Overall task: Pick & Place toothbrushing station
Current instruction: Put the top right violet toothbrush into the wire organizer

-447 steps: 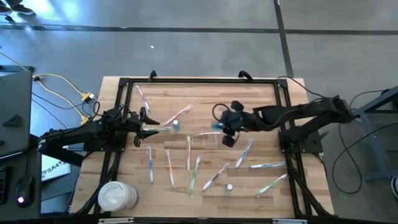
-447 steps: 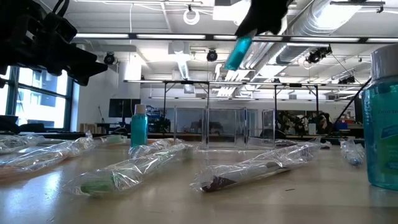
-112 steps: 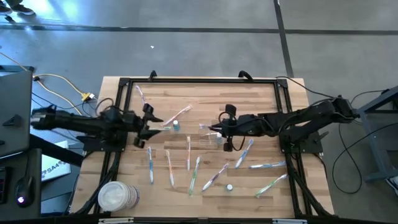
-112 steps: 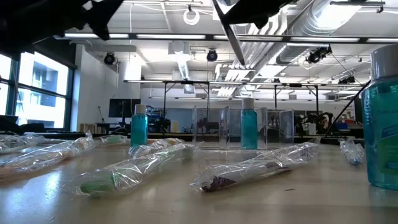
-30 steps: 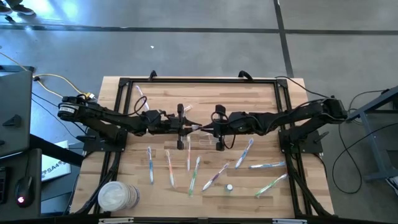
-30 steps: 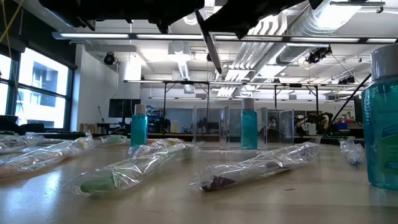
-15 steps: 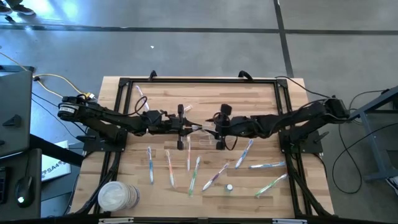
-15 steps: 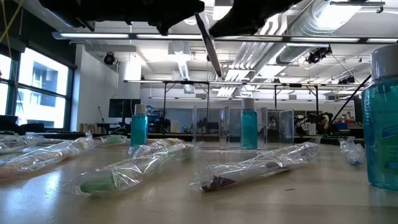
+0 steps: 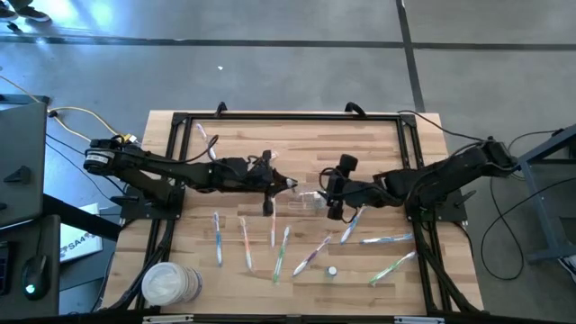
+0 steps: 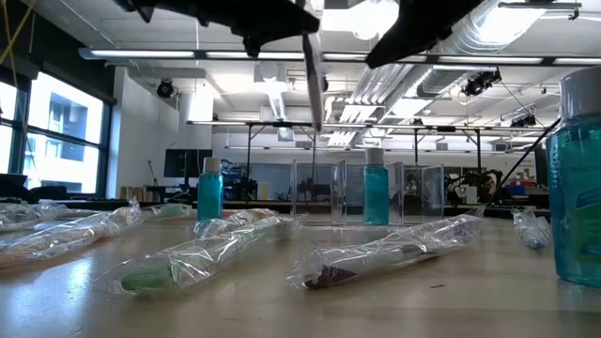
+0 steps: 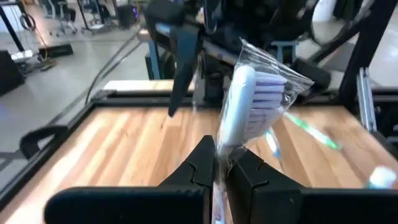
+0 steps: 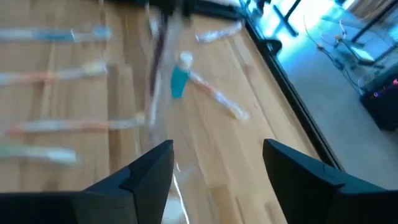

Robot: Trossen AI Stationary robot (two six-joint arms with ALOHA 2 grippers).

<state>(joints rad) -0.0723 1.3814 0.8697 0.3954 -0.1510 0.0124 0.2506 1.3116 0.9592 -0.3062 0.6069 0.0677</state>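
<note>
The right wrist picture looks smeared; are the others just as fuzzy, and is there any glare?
Right wrist view: table and blue bottle streaked by motion blur. Left wrist view: wrapped toothbrush sharp, background soft. Low view: arms silhouetted against bright ceiling lights; wrappers glint. High view: evenly lit.

The left gripper [image 11: 221, 163] was clamped on a white toothbrush [image 11: 239, 102] sealed in a clear plastic wrapper [image 11: 273, 87]. Its two dark fingers [image 11: 198, 163] pinched the handle between them, and the brush head stood up above them, tilted slightly, with pale lilac bristles facing one side. Beyond it lay the wooden table [image 11: 124, 143] with its black frame rail [image 11: 68, 127] along the edge. The other arm [image 11: 183, 56] showed farther off as a dark shape over the table, one finger pointing down. A blurred green toothbrush [image 11: 311, 132] lay on the wood past the wrapper, and a white-capped bottle [image 11: 378, 177] sat at the frame's edge.
</note>
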